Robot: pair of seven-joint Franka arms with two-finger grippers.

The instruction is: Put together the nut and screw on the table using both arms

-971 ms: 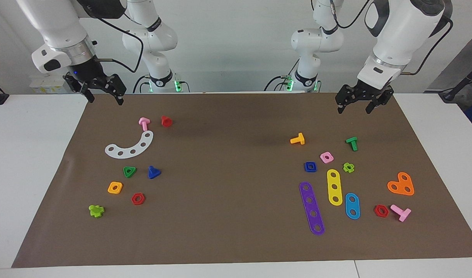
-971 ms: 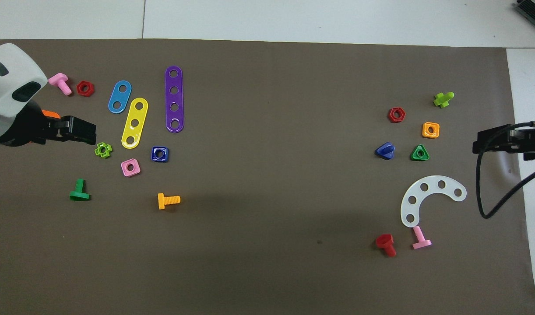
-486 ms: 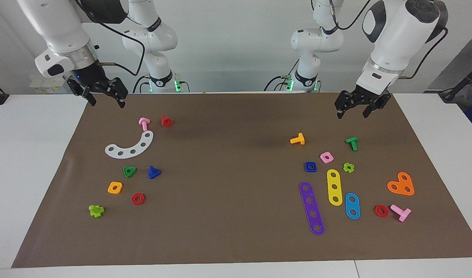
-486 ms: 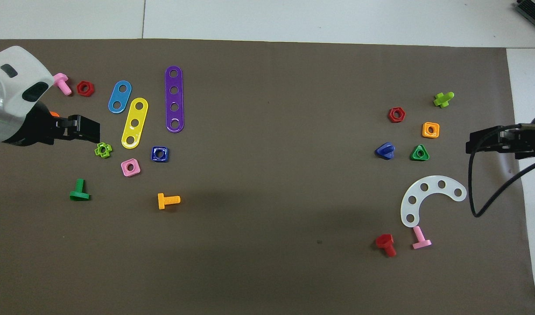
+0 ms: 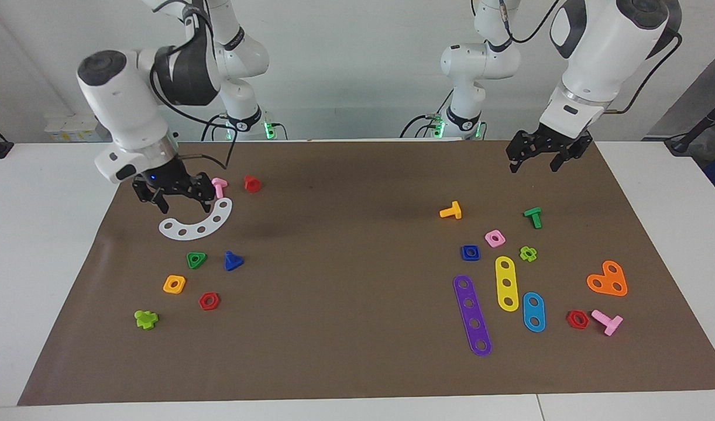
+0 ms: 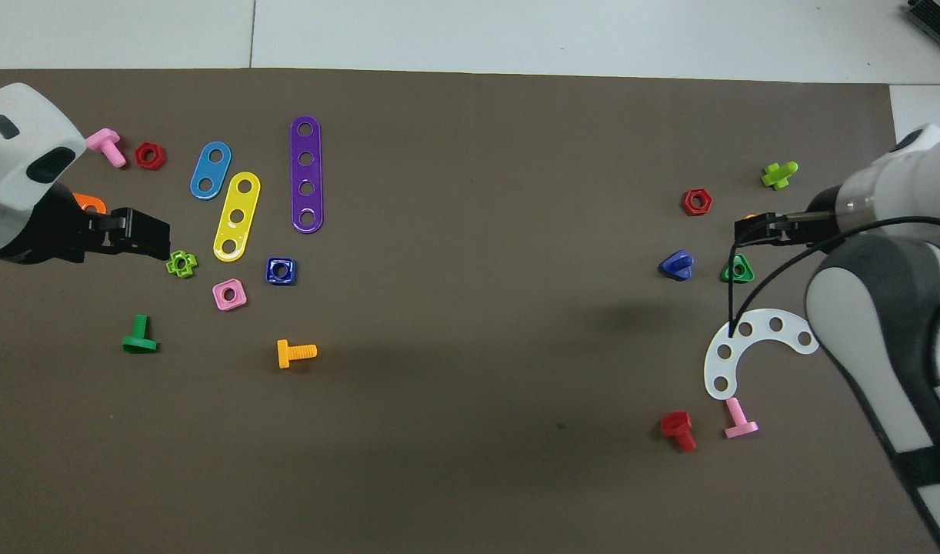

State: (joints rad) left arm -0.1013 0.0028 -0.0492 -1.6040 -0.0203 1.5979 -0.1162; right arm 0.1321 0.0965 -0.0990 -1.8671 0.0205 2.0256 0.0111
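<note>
White bench (image 5: pixel 47 245) with a brown mat (image 5: pixel 357 327) on top, plain light wall at the top of the facing view. Nut (image 5: pixel 470 252) lies flat in the right-centre of the facing view, beside the pink square nut (image 5: pixel 495 238) and just above the purple strip (image 5: pixel 472 315); in the overhead view it is centre-left (image 6: pixel 281 271). Screw (image 5: pixel 233 261) rests on the mat left of centre in the facing view, beside the green triangular nut (image 5: pixel 196 259); overhead it sits at the right (image 6: pixel 678 265). Right tool (image 5: pixel 181 202) is high above the mat at the left of the facing view, fingers spread, pinching nothing; overhead its tip (image 6: pixel 749 229) shows over the orange square nut, just above the green triangular nut. Left tool (image 5: pixel 538 159) hangs in the air at the upper right of the facing view, fingers spread, empty; overhead it shows at the left edge (image 6: pixel 143 235), beside the light-green cross nut (image 6: pixel 181 264).
</note>
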